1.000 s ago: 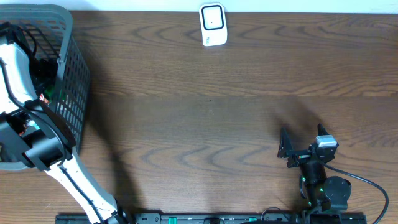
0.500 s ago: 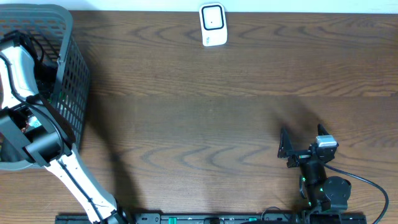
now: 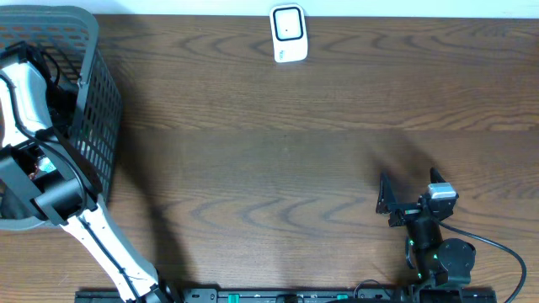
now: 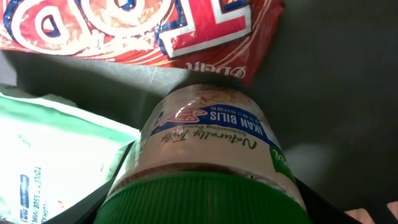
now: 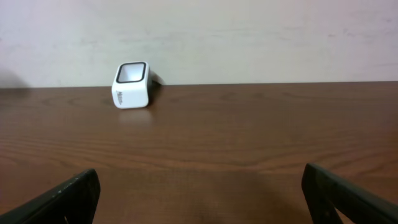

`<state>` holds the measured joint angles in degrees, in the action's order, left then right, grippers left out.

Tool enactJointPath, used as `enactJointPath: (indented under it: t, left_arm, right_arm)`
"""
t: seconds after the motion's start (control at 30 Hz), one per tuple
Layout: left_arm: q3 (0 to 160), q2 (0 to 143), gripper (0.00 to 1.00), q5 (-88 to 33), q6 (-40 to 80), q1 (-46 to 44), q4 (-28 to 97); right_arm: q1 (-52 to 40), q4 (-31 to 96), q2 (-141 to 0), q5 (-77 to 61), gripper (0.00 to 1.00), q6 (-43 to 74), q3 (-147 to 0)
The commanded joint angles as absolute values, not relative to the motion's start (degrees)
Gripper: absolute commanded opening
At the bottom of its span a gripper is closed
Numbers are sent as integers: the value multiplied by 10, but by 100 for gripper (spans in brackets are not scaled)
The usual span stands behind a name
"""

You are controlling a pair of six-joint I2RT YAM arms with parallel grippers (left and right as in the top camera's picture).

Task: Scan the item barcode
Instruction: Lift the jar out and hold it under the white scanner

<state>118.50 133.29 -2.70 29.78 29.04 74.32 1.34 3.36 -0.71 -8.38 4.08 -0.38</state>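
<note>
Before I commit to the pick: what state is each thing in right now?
jar: green lid on, in the basket.
red bag: lying beyond the jar.
basket: upright, loaded.
scanner: upright, nothing in front.
left tool: in basket at the jar's lid, grip unclear.
right tool: open, empty.

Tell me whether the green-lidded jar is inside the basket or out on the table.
Inside the basket: the left wrist view shows the jar beside a red bag on its dark floor.

White-shelled left arm point(image 3: 99, 236) with black joints; all-black right arm point(image 3: 448, 257), green LEDs point(image 3: 418, 252), grey wrist block point(image 3: 441, 194), looping black cable point(image 3: 505, 247).
</note>
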Motion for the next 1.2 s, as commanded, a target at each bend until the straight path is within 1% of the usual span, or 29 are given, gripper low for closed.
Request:
enactJointPath:
  t: [0.0,0.2,0.37,0.77,0.87,1.03,1.13,1.17]
  left_arm:
    - [1185,1360,61,-12,290,293,754]
    - [1201,1320,60,38,290,293,779]
    - [1203,1249,61,41,288,293,780]
    - [1203,985,61,38,288,291,780]
    - [1203,917,61,5,288,291,770]
    - [1203,830,61,-107,288,275,735]
    - [1203,804,61,-148,291,226,716]
    - [1203,800,61,-148,296,191,714]
  right_arm:
    - [7,35,-5,-89,99,46,-3]
    - [7,35,-5,-89,99,46,-3]
    - [7,35,-5,-89,99,46,-3]
    - [7,35,-5,-89,99,46,-3]
    - [7,35,-5,-89,99,46,-3]
    - [7,35,-5,-89,99,46,-3]
    - [7,35,-5,-89,99,46,-3]
    - [7,35,-5,-89,99,46,-3]
